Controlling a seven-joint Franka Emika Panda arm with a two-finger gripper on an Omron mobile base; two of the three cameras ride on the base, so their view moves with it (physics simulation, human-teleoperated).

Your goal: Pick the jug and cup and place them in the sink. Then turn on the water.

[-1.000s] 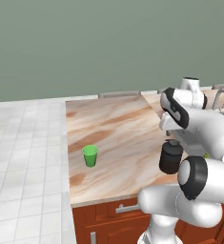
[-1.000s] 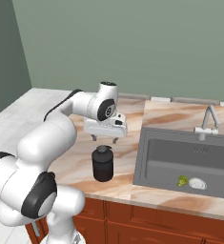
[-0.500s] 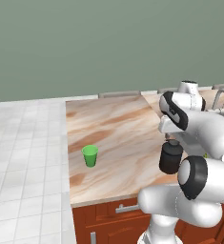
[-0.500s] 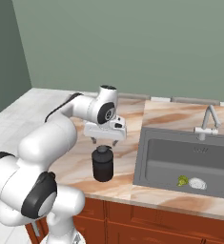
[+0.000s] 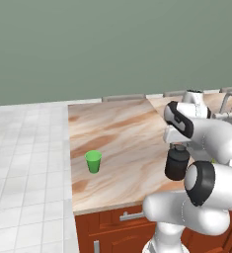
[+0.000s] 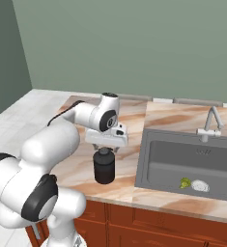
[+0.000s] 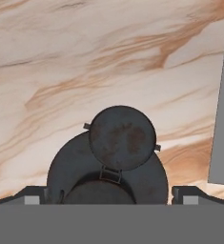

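Tool [image 6: 105, 150] jaws spread wide, positioned on either side of the jug [image 6: 104, 169] cap; jug upright on worktop [image 5: 122, 143], ungripped.

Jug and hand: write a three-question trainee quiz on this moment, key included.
1. True or false: the hand has closed on the jug.
2. The cup stands: A) in the sink, B) on the counter, C) on the jug.
3. Fill in: the jug stands on the counter beside the ____.

Key: 1 false, the jaws are open on either side of its cap. 2 B. 3 sink.
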